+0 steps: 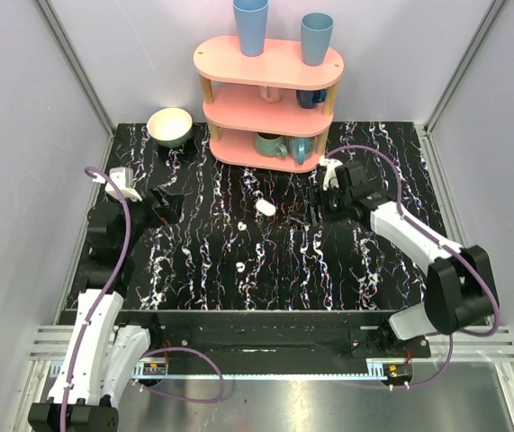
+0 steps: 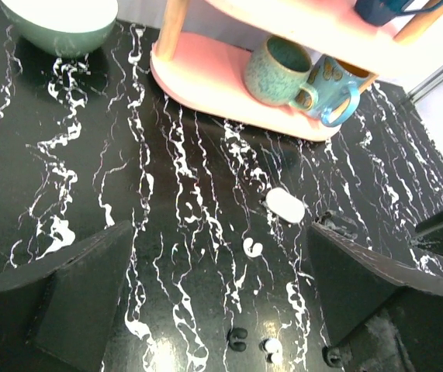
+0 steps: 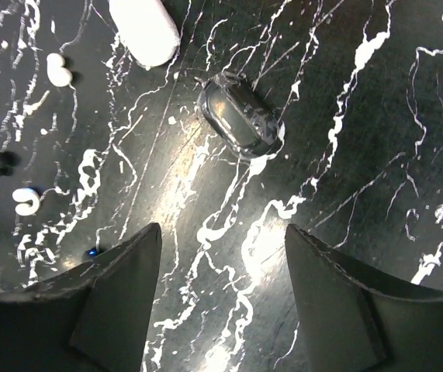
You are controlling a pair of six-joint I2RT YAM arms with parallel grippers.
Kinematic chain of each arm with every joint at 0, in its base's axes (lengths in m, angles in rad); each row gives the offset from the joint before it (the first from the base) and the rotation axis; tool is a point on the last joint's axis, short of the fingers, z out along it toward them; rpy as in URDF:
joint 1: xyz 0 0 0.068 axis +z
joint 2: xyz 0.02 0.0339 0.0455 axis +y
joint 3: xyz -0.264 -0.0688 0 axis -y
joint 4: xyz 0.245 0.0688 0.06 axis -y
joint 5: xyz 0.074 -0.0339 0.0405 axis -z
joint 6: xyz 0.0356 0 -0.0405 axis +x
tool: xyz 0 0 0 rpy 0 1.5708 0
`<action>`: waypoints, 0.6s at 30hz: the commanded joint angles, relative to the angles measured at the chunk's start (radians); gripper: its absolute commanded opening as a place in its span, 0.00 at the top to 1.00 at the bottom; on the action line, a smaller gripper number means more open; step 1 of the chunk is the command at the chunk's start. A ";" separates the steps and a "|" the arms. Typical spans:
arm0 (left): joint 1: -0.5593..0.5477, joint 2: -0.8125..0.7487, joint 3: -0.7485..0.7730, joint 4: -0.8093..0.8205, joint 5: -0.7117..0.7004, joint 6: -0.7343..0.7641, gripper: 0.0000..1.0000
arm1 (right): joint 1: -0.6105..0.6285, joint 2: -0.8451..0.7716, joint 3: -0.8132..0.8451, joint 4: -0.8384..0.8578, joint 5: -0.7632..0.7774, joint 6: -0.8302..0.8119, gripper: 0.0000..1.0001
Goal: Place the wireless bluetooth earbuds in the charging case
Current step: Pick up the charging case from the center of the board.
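Left arm (image 1: pixel 94 315): rising from its base at the near left and bending inward, with the left gripper (image 1: pixel 165 205) pointing across the table (image 1: pixel 374 270) toward the middle.
Right arm (image 1: pixel 401 225): reaching from the near right toward the centre, carrying the right gripper (image 1: pixel 315 207) low over the table and angling it down.

Shelf (image 1: pixel 238 65): standing at the far edge; carrying two blue cups (image 1: pixel 250 27) on top and mugs (image 1: pixel 271 144) on the tiers below.
Bowl (image 1: pixel 170 126): sitting left of the shelf.

Case (image 1: pixel 265 206): lying on the table between the two grippers, apart from both.
Far bud (image 1: pixel 242 227): lying on the table just beside the case, outside it.
Near bud (image 1: pixel 240 266): lying closer to the arm bases, well apart from the case.
Dark case (image 3: pixel 240 116): resting just ahead of the right fingers (image 3: pixel 112 287), touching neither.
Black bud (image 3: pixel 1 161): lying between the two white buds.

Left gripper: jaws standing fully spread, gripping nothing.
Right gripper: jaws standing apart, gripping nothing and touching nothing.
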 commanded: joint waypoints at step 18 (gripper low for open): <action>-0.020 -0.055 -0.058 0.048 -0.007 0.011 0.01 | 0.079 0.247 0.073 0.107 -0.011 -0.417 0.24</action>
